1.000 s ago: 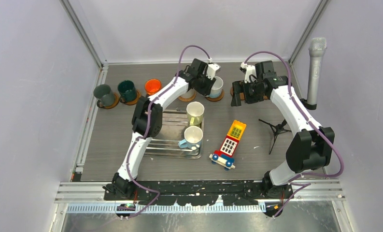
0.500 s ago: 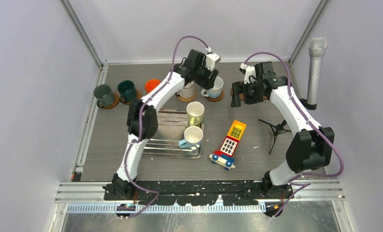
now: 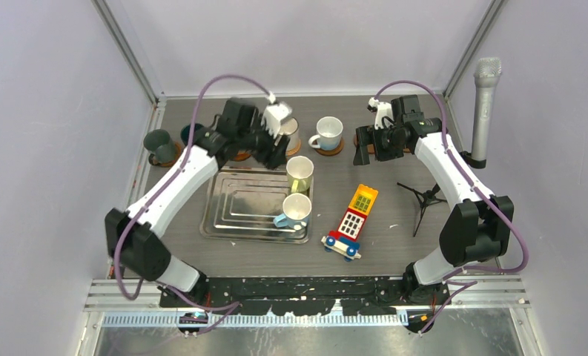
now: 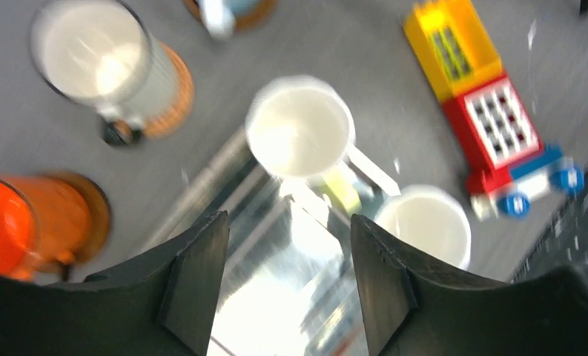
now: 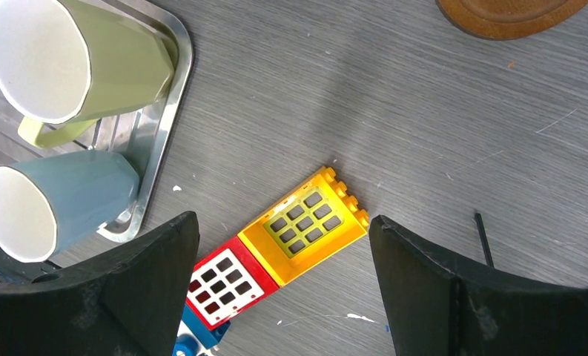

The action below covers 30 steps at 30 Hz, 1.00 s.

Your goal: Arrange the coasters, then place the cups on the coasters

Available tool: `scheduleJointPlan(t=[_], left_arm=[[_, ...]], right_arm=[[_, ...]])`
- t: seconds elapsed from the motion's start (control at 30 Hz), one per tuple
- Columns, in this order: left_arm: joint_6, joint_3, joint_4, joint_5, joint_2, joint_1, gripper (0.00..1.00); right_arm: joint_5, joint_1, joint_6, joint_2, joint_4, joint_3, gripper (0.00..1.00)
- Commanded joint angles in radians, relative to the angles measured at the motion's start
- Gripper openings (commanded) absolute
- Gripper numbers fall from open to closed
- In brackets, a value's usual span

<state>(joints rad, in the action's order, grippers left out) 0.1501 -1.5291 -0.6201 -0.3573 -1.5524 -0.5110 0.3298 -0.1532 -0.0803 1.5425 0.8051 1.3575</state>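
Note:
My left gripper point(image 3: 277, 154) point(image 4: 287, 233) hangs open and empty over the far edge of the metal tray point(image 3: 235, 215) point(image 4: 276, 282). On the tray stand a pale yellow cup point(image 3: 299, 174) point(image 4: 299, 127) point(image 5: 61, 55) and a light blue cup point(image 3: 296, 210) point(image 4: 428, 222) point(image 5: 50, 208). A white cup point(image 3: 328, 132) sits on a coaster point(image 3: 337, 150). The left wrist view shows an orange cup point(image 4: 12, 222) and a white cup point(image 4: 90, 59), each on a coaster point(image 4: 178, 93). Two dark green cups point(image 3: 159, 144) stand on coasters at far left. My right gripper point(image 3: 365, 152) point(image 5: 283, 222) is open, beside a bare coaster point(image 5: 513, 11).
A red, yellow and blue toy block vehicle point(image 3: 352, 221) point(image 5: 276, 252) point(image 4: 491, 111) lies right of the tray. A small black tripod point(image 3: 424, 196) and a grey microphone point(image 3: 485, 111) stand at the right wall. The left arm hides the orange cup from the top camera.
My left gripper opened off the white cup, leaving it on its coaster, then swung left and back over the tray's far edge. The right arm stayed still.

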Motion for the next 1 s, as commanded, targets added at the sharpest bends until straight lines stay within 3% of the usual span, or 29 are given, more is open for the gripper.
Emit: scheduleJointPlan(t=[0.0,0.13,0.33,0.7,0.97], left_arm=[[0.147,0.237,-0.079,-0.088,0.181,-0.009,0.63],[0.277,0.385,-0.144,-0.094,0.311,-0.011,0.64],[0.275,0.498,-0.142,-0.059,0.327,-0.043,0.64],[0.177,0.616,0.097,0.062,0.245,-0.162,0.61],[0.185,0.678,0.228,0.034,0.198,-0.224,0.58]], right_arm=[[0.021,0.004,0.003,-0.048,-0.019,0.001,0.89],[0.038,0.004,0.018,-0.04,-0.017,0.0,0.89],[0.055,0.003,0.035,-0.033,-0.021,0.0,0.89],[0.048,0.003,0.044,-0.048,-0.021,-0.007,0.89],[0.038,0.003,0.038,-0.072,-0.016,-0.027,0.89]])
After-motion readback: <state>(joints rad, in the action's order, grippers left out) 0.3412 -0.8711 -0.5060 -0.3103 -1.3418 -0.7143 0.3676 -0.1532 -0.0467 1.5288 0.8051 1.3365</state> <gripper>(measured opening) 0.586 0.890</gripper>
